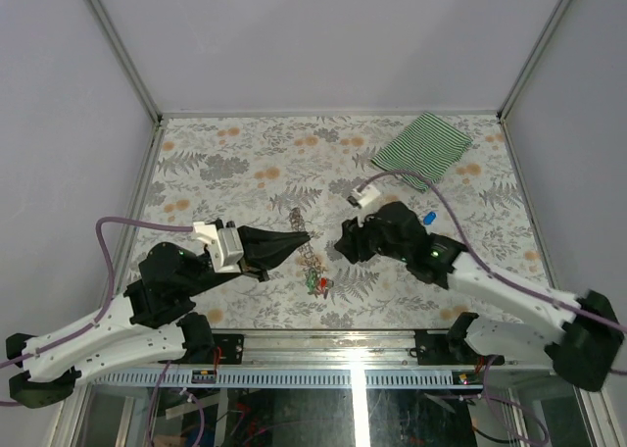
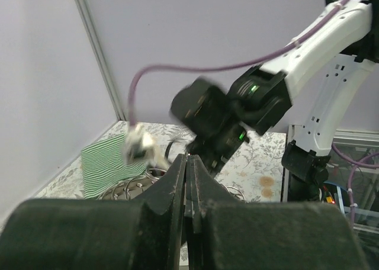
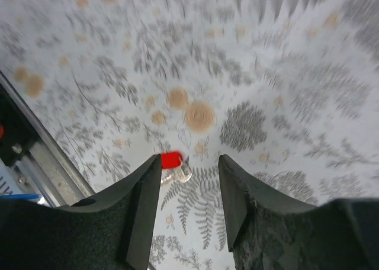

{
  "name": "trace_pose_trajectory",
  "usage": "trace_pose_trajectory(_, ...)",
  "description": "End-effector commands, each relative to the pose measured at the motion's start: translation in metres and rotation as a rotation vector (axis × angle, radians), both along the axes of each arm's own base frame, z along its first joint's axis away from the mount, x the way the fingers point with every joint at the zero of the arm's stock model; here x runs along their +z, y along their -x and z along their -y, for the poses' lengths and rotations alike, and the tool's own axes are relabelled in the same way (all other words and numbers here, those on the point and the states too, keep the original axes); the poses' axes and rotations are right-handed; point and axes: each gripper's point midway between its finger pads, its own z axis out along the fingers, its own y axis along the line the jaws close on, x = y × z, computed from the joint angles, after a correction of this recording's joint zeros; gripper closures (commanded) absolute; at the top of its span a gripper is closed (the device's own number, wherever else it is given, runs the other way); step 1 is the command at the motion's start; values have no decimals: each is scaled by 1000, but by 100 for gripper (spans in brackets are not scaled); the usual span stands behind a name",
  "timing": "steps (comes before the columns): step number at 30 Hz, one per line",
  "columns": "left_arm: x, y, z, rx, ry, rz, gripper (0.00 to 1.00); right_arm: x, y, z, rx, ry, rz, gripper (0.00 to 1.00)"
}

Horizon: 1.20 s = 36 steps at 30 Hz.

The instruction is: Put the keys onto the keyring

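Robot test cell in a lab
Boxed in by plain grey panels [image 1: 323, 35] on aluminium posts [image 1: 120, 50]; floral table cover [image 1: 245, 163] edged at the near side by a slotted cable duct [image 1: 294, 378]; two white-and-black robot arms [image 1: 98, 339] bolted there, trailing purple cables [image 1: 101, 251], with loose wiring below

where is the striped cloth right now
In the top view the green-striped cloth lies in the far right corner of the table, beyond the right arm. The left wrist view shows it low on the left.
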Motion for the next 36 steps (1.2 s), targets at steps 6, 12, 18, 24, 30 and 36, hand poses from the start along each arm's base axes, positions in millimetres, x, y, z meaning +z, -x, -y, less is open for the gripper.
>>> trace_pose_trajectory(6,19,25,12,-148,58,100,100,176,32,25,230,-397,770,51)
trace_pose_trajectory(12,20,35,21,-217,55,125,100,234,87,25,506,-505,932,51)
trace_pose_trajectory(18,23,37,23,-233,59,132,100,264,123,18,697,-603,913,56)
trace_pose_trajectory(24,25,40,25,-255,62,141,100,271,131,10,756,-656,891,57)
trace_pose_trajectory(30,27,38,26,-246,63,134,100,268,133,2,809,-661,855,61)
trace_pose_trajectory(36,27,37,26,-242,63,130,100,271,133,-1,815,-679,850,65)
